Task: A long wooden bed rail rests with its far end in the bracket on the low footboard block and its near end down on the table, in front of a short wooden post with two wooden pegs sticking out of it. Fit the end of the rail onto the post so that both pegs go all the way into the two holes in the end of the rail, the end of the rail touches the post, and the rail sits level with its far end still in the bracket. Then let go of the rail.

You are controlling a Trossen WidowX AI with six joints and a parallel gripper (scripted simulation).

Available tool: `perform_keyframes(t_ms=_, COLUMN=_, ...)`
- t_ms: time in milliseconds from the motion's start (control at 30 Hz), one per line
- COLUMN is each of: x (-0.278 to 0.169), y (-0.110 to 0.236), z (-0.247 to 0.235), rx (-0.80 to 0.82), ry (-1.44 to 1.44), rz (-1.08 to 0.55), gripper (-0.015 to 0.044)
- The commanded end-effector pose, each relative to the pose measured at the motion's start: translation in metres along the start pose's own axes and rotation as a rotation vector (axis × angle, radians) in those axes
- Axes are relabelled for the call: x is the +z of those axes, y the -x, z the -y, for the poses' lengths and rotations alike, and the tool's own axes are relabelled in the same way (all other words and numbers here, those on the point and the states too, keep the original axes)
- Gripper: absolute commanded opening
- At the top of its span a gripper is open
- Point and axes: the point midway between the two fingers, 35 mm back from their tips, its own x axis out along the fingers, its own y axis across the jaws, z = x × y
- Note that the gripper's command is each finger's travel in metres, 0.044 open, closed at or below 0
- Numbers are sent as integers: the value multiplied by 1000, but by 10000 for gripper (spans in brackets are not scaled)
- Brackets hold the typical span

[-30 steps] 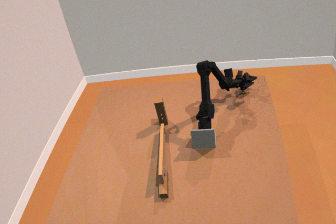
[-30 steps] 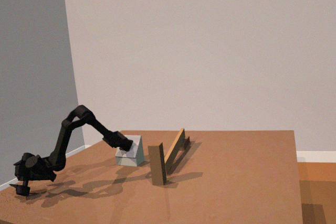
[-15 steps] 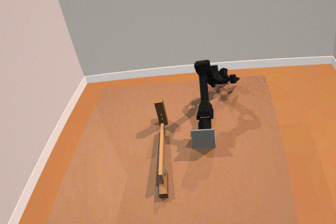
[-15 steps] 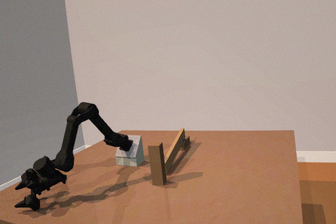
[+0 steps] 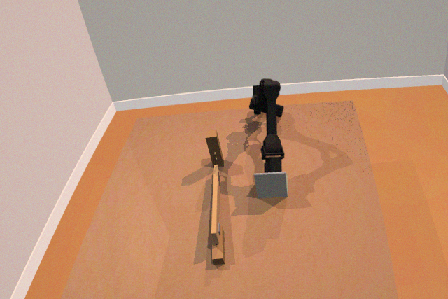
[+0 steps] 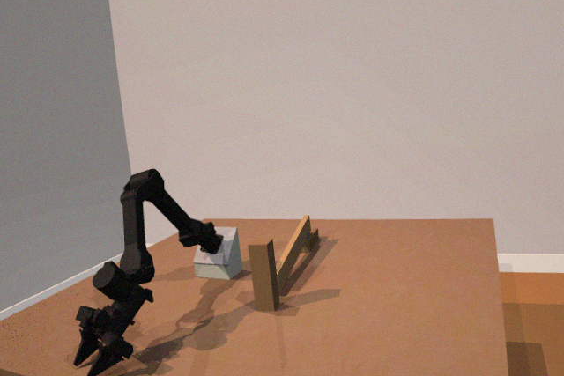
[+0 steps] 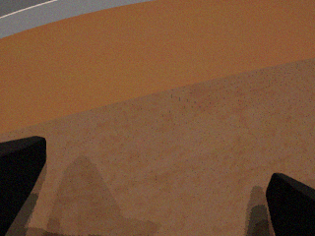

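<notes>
In the top view, nearest the camera stood the low footboard block [image 5: 218, 254], and the rail [image 5: 215, 202] ran away from it toward the far wall. The rail's end at the block sat raised in the bracket [image 5: 219, 232], while its other end lay down on the table [image 5: 325, 216], just in front of the short post [image 5: 215, 150]. Two small pale spots on the post's face marked the pegs [image 5: 215, 154]; they were too small to tell more. The rail end and the post stood close, but the pegs were not in the rail.

To the right of the rail sat the grey base block [image 5: 271, 185] of the arm [image 5: 271, 122], which reached away toward the far wall, well apart from the rail.

In the exterior view the gripper [image 6: 98, 356] pointed down at the table near that view's lower left corner, its tips just above or at the surface. Its fingers stood wide apart with only table top between them, holding nothing.
</notes>
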Motion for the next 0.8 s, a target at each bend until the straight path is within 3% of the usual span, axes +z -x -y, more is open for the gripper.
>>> perform_keyframes(t_ms=0, x=-16, y=18, z=-48, rx=131, ry=-63, rz=-80, gripper=440)
perform_keyframes(t_ms=300, x=-68, y=84, z=-145, rx=404, ry=-116, rz=-329, gripper=440)
perform_keyframes(t_ms=467, x=-105, y=130, z=-175, rx=516, ry=88, rz=-425, gripper=440)
perform_keyframes(t_ms=767, x=-175, y=244, z=-209, rx=791, ry=553, rz=-565, gripper=440)
